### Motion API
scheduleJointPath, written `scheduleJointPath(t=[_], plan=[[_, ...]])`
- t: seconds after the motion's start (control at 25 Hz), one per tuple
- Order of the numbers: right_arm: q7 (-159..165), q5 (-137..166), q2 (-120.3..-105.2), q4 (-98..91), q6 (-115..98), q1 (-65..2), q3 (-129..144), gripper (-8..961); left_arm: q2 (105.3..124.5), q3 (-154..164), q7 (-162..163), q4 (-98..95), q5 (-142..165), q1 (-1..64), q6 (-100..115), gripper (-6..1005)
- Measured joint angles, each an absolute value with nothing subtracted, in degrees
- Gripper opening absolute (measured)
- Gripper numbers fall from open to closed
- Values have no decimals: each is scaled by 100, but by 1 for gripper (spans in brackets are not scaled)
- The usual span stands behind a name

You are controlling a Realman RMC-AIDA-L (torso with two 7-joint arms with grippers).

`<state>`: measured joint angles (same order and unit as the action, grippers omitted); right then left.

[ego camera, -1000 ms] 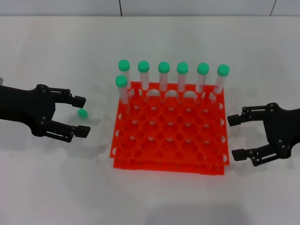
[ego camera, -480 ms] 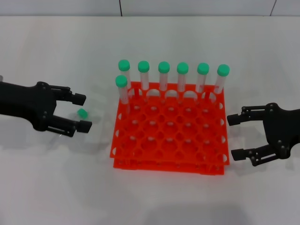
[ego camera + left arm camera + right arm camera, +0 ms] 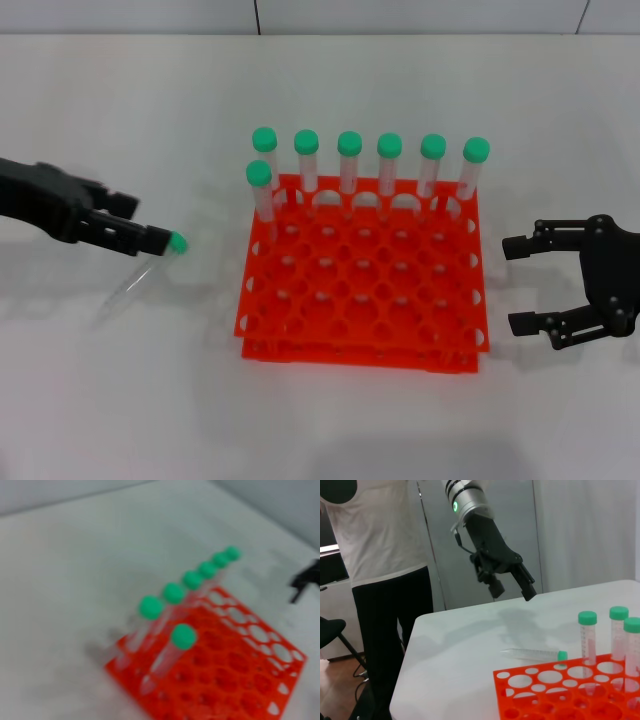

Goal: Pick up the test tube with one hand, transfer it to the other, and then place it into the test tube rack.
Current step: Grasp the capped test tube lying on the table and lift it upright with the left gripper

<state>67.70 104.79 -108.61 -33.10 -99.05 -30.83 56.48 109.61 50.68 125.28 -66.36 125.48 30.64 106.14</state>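
Note:
The test tube (image 3: 150, 268) lies flat on the white table, left of the rack, with its green cap (image 3: 177, 242) towards the rack. It also shows in the right wrist view (image 3: 535, 654). My left gripper (image 3: 150, 232) is raised above the tube; the right wrist view shows this gripper (image 3: 512, 590) open and empty, clear of the table. The orange-red test tube rack (image 3: 360, 355) stands in the middle and holds several upright green-capped tubes (image 3: 349, 160). My right gripper (image 3: 512, 283) is open and empty, right of the rack.
A person in a white shirt (image 3: 375, 555) stands beyond the table's far edge in the right wrist view. The left wrist view shows the rack (image 3: 225, 680), its tubes and my right gripper (image 3: 306, 580) far off.
My left gripper has risen and turned, and no longer straddles the tube. The tube has stayed on the table. My right gripper has drifted a little to the right.

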Motion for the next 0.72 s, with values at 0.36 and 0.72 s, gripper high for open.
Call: scheduleJointPath(t=[0.36,0.72], plan=[[6722,10466,-10883,-3361,-9908,-3056,5651,857,10949,5696,14124,-6817,14646,3820,11070,844],[6647,10460,-10966,-3541,-9929,-2975,5652,857,11386,5891,14258,-6405,16097,4228,10684,838]])
